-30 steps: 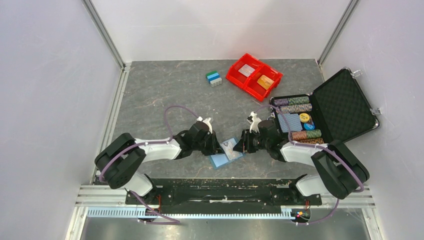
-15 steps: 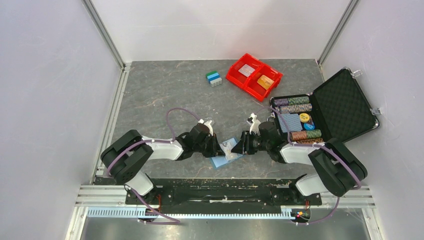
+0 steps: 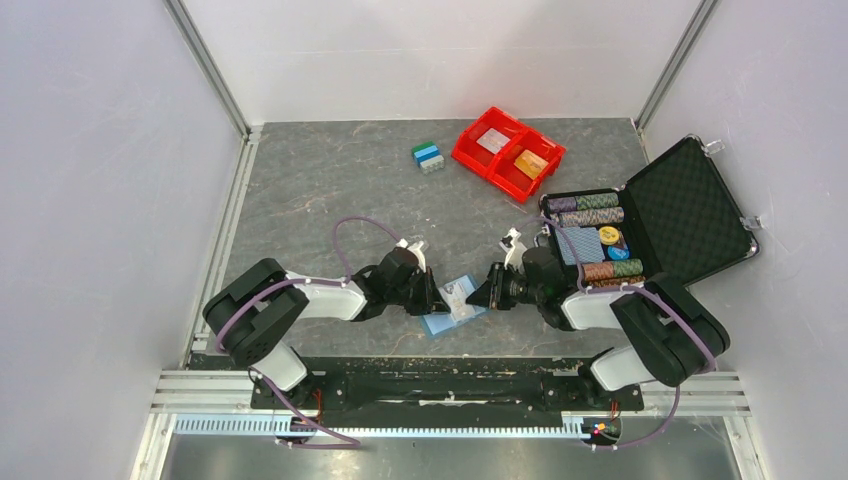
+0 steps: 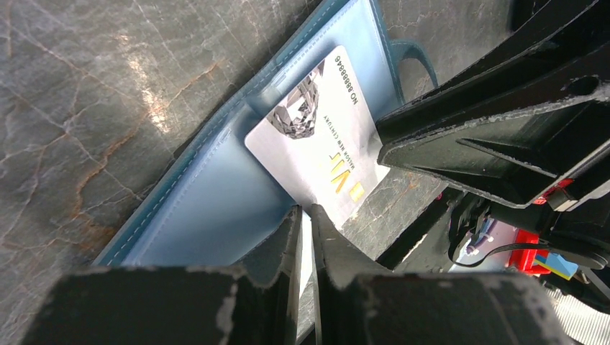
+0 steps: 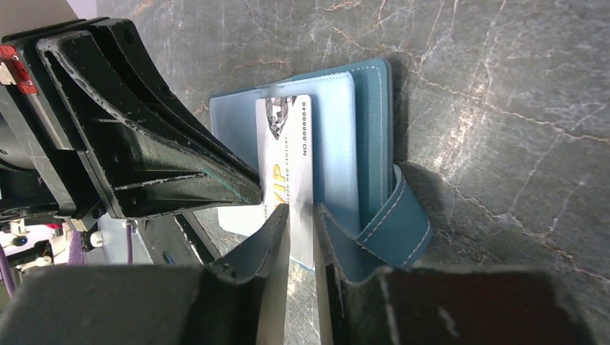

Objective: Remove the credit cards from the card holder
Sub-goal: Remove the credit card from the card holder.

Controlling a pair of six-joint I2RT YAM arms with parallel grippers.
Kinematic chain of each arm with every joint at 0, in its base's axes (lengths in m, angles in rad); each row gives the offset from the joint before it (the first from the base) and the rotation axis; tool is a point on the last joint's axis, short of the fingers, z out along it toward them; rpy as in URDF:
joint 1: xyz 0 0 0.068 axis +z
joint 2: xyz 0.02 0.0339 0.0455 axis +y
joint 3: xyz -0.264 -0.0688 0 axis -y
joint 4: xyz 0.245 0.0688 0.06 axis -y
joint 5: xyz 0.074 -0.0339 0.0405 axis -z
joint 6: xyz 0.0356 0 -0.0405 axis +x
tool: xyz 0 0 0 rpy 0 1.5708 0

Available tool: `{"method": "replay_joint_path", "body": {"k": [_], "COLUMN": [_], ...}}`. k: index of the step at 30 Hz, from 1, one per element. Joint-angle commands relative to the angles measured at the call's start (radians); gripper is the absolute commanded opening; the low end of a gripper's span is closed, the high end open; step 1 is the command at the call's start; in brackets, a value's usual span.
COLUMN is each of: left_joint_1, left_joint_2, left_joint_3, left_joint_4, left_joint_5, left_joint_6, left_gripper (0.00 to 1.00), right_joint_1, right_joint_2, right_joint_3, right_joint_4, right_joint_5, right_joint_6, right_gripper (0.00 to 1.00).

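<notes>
Between the arms, at near table edge: holder [image 3: 437, 322] is lying flat, with card [image 4: 324, 129] on it, one end poking past holder's edge, far end lying uncovered on top.
left gripper [image 4: 303, 215]: fingers are being pressed nearly together at holder's edge, where card's corner overlaps it; which layer is being pinched cannot be told.
right gripper [image 5: 301, 212]: fingers are being held a slit apart over card's free end; grip or mere press cannot be told.
bin [image 3: 471, 131]: two other cards are lying in it, well apart from holder.
risk, slip: card is probably being caught by a thin margin only; a pull could leave it behind on holder.
risk, drag: if holder is not being pinned firmly, it could be hauled along with card.
risk, clash: both tips are being worked just beside each other; a small drift could knock them together.
risk, snag: strap [image 5: 403, 215] is looping just beside right fingers; it could be hooked on a pull.
risk, bend: if card is being loaded on one corner, it could be flexed or flicked across table [image 3: 330, 180].
</notes>
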Motion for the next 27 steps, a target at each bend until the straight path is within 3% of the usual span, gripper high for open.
{"method": "replay_joint_path", "body": {"k": [1,6,8,15,24,27], "left_joint_1": [-0.006,-0.006,-0.006,-0.006,-0.003,-0.003], "left_joint_2": [0.005,-0.007,-0.007,-0.108,-0.406,-0.468], "left_joint_3": [-0.017,-0.02,-0.021,-0.039,-0.011,0.006], "left_joint_4": [0.021,0.021,0.021,-0.031,-0.19,-0.19], "left_joint_5": [0.011,0.011,0.013,-0.012,-0.081,-0.072], "left_joint_6": [-0.012,-0.012,-0.014,-0.016,-0.027,-0.031], "left_gripper": [0.15,0.15,0.16,0.18,0.52,0.58], "right_joint_1": [0.016,0.017,0.017,0.012,0.008,0.008], "right_joint_2": [0.006,-0.001,-0.004,-0.094,-0.296,-0.339], "right_joint_3": [-0.01,-0.01,-0.011,-0.014,-0.052,-0.071], "right_joint_4": [0.11,0.108,0.111,0.042,0.175,0.253], "right_joint_5": [-0.102,-0.107,-0.115,-0.06,-0.058,-0.076], "right_joint_6": [0.053,0.056,0.059,0.061,0.195,0.248], "right_gripper": [0.18,0.09,0.01,0.0,0.0,0.0]}}
